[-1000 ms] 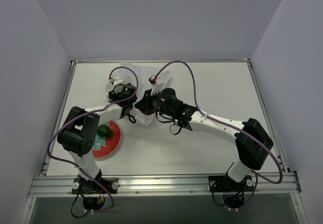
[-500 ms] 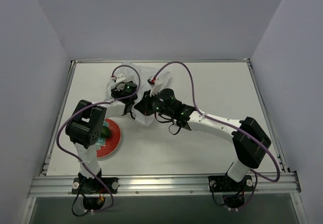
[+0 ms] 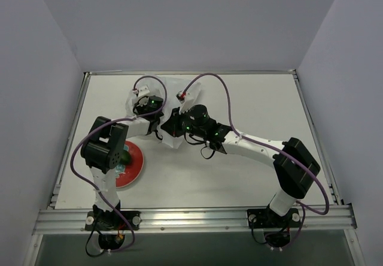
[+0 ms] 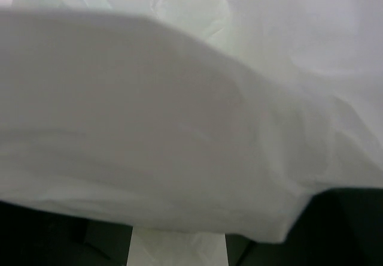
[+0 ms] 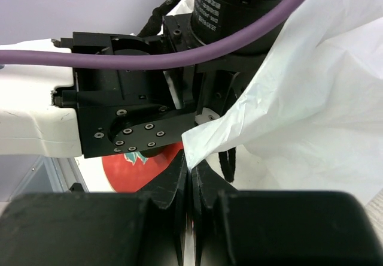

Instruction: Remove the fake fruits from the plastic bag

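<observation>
The risk sits mainly on the left. The left gripper [image 3: 146, 103] is buried in the large thin white translucent plastic bag [image 3: 174, 136], and its wrist view shows nothing but wrinkled film [image 4: 179, 128]. A blind close there would probably catch film instead of a fruit, or film and fruit together, and lifting would then drag the bag. No fruit can be made out inside the bag in any view. One fake fruit, dark green and round [image 3: 124, 156], lies on the round red-rimmed plate [image 3: 139, 169] at the near left of the desk [image 3: 257, 104], well apart from the bag. On the right, the hold is only a pinch on a corner of the film [image 5: 197, 143]. A tug from the left arm could pull that corner free or tear it, and the mouth would collapse.

The left arm folds back at its elbow over the plate and reaches forward, with its wrist over the bag's left part. Its dark fingers [image 4: 42, 233] show apart at the bottom corners with their tips under film; whether they grip anything I cannot tell. The right arm stretches diagonally leftward across the desk, and the fingers of the right gripper [image 5: 189, 176] are pressed together on the bag's edge.
</observation>
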`<state>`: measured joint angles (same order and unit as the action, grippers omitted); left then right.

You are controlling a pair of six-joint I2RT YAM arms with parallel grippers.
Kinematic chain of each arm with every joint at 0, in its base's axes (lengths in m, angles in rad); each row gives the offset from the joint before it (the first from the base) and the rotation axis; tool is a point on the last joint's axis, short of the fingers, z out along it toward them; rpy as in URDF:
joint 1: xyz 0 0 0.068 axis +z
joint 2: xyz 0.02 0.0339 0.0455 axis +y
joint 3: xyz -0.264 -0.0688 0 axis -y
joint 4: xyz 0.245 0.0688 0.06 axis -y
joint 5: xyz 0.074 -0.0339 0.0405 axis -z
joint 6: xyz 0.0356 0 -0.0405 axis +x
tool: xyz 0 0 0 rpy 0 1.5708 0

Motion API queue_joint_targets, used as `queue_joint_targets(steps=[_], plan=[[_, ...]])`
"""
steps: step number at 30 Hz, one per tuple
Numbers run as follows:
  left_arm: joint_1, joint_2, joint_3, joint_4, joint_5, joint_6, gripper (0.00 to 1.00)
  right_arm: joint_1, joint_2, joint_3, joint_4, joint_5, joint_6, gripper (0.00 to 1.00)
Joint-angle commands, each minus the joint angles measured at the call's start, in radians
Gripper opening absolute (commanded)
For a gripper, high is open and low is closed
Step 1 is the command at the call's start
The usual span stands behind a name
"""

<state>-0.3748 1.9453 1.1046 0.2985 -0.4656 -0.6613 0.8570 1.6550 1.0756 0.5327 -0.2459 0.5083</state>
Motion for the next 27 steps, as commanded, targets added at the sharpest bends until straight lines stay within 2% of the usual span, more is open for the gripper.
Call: queue_joint_targets(steps=[1,5,13,22,25,27], plan=[[0.016,-0.049,0.005,0.027,-0.015,0.003,0.14,-0.012,-0.017,-0.012,0.052,-0.018,0.006,0.00],[0.017,-0.146,-0.067,0.036,0.033,-0.012,0.02,-0.019,-0.020,-0.017,0.064,-0.013,0.012,0.00],[-0.013,-0.425,-0.271,0.001,0.137,-0.058,0.03,-0.055,0.074,0.018,0.167,-0.043,0.067,0.00],[-0.009,-0.865,-0.431,-0.263,0.251,-0.083,0.02,-0.062,0.066,0.007,0.202,-0.020,0.088,0.00],[0.004,-1.035,-0.411,-0.453,0.333,-0.064,0.02,-0.078,0.060,0.010,0.197,-0.013,0.082,0.00],[0.007,-1.095,-0.362,-0.603,0.401,-0.054,0.02,-0.084,0.057,0.010,0.185,-0.012,0.076,0.00]])
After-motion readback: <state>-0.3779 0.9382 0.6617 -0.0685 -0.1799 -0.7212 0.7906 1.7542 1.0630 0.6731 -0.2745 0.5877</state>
